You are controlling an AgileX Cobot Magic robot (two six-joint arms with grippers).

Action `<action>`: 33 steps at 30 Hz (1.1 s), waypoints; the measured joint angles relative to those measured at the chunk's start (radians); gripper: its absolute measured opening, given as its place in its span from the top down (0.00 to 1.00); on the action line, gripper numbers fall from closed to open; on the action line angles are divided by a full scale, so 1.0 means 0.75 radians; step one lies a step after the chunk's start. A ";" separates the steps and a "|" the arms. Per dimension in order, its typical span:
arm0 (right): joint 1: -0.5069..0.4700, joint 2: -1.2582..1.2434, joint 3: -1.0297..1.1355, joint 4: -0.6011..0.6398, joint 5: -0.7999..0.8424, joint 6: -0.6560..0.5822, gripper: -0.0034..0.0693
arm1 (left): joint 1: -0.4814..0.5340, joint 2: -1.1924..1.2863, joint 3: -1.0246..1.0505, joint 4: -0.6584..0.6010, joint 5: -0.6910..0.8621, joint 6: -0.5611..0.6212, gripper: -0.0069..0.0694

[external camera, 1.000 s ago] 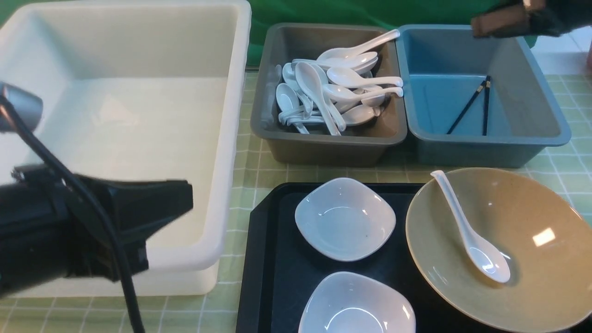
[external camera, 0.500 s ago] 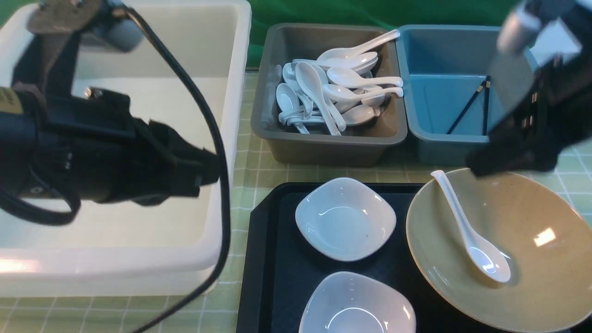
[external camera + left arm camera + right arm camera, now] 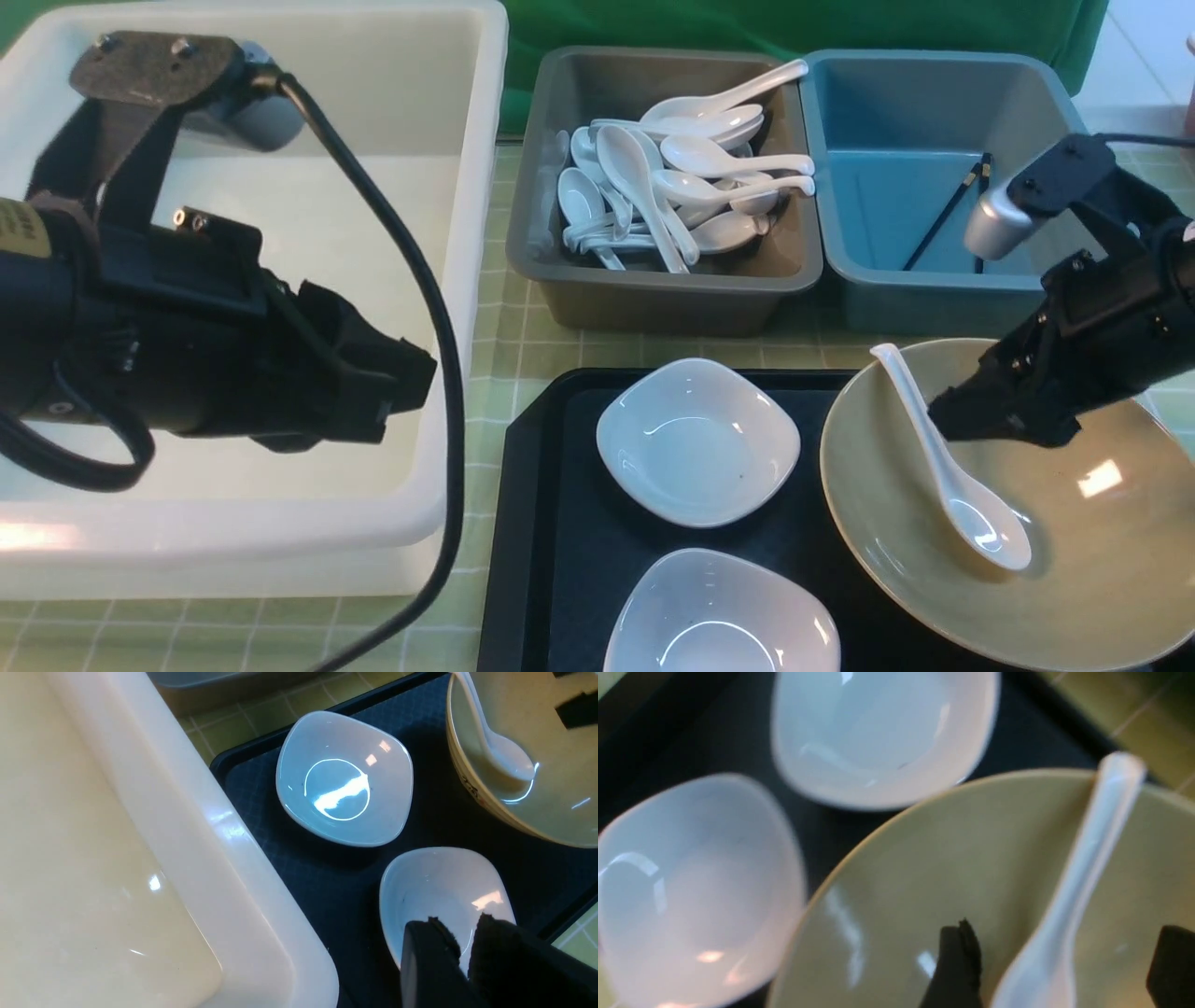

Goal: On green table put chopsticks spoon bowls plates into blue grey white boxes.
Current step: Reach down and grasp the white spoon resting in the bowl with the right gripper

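Left pincer [image 3: 460, 921]: above the white bin, tips barely parted, holding nothing.
My step: I'd lower the right arm squarely, pinch the handle's narrow width and lift straight; the glaze looks slippery.
Spoon [image 3: 943, 467]: in the tan bowl [image 3: 1102, 569], handle end on its rim.
Right pincer [image 3: 945, 417]: spread wide, empty, straddling the spoon's handle.

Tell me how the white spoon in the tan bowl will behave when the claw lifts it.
Probably stiff and brittle: the spoon looks like glazed ceramic. Its glossy, narrow handle may slip or swivel in a pinch. Lying in the sloping bowl, it would likely slide, not roll, if nudged.
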 joint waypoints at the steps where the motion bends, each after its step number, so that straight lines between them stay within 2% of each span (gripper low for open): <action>1: 0.000 0.009 0.005 0.002 -0.019 0.000 0.24 | 0.000 0.000 0.000 0.001 0.012 0.005 0.76; 8: 0.000 0.003 0.011 0.002 0.006 0.003 0.27 | 0.000 0.005 0.000 0.001 0.027 0.008 0.76; 14: 0.000 -0.215 0.025 0.000 0.101 0.043 0.29 | 0.000 0.142 -0.068 -0.090 0.066 0.034 0.74; 18: 0.000 -0.284 0.068 0.002 0.054 0.047 0.30 | 0.000 0.237 -0.163 -0.160 0.123 0.119 0.74; 21: 0.000 -0.240 0.116 0.001 -0.048 0.033 0.31 | 0.000 0.289 -0.230 -0.239 0.191 0.310 0.74; 24: 0.000 -0.127 0.122 0.001 -0.134 -0.003 0.36 | -0.001 0.289 -0.240 -0.252 0.244 0.481 0.74; 26: 0.000 -0.074 0.114 0.001 -0.156 -0.006 0.40 | -0.001 0.288 -0.240 -0.245 0.259 0.511 0.74; 28: 0.000 0.035 0.082 0.011 -0.184 -0.011 0.51 | -0.001 0.275 -0.240 -0.184 0.245 0.487 0.74; 29: 0.000 0.050 0.080 0.012 -0.185 -0.010 0.52 | -0.001 0.274 -0.240 -0.178 0.245 0.481 0.74; 31: 0.000 0.120 0.059 0.028 -0.203 0.005 0.59 | -0.001 0.243 -0.240 -0.083 0.192 0.347 0.74; 33: 0.000 0.164 0.055 0.032 -0.210 0.008 0.60 | -0.001 0.212 -0.240 0.008 0.146 0.186 0.74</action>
